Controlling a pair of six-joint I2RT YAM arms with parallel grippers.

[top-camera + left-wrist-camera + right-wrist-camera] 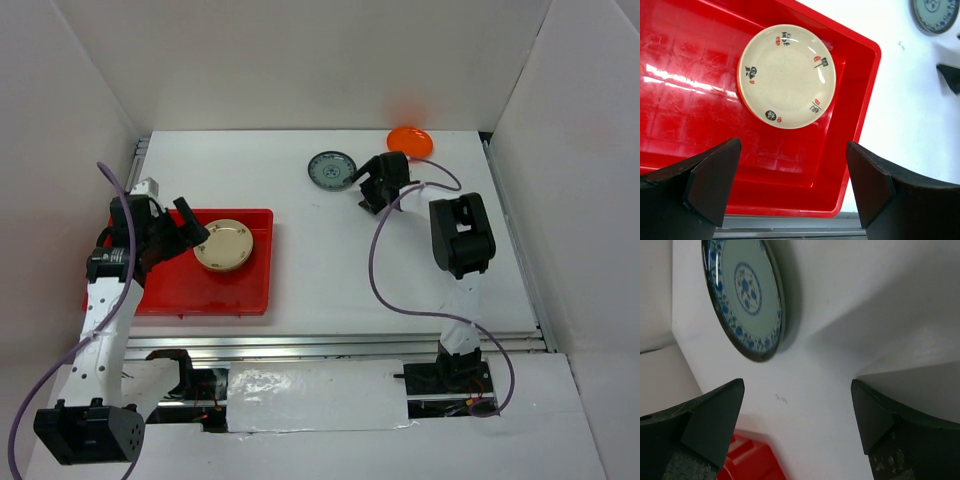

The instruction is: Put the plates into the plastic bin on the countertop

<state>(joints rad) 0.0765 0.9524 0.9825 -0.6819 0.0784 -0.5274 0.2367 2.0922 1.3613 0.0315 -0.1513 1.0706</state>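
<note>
The red plastic bin lies at the left of the white countertop. A cream plate with black and red marks rests in it. My left gripper is open and empty above the bin, short of the cream plate. A blue-grey patterned plate lies at the back. My right gripper is open and empty just right of it. An orange plate sits at the back right.
White walls close in the table at the back and both sides. A metal rail runs along the front edge. The bin's corner shows low in the right wrist view. A purple cable hangs from the right arm.
</note>
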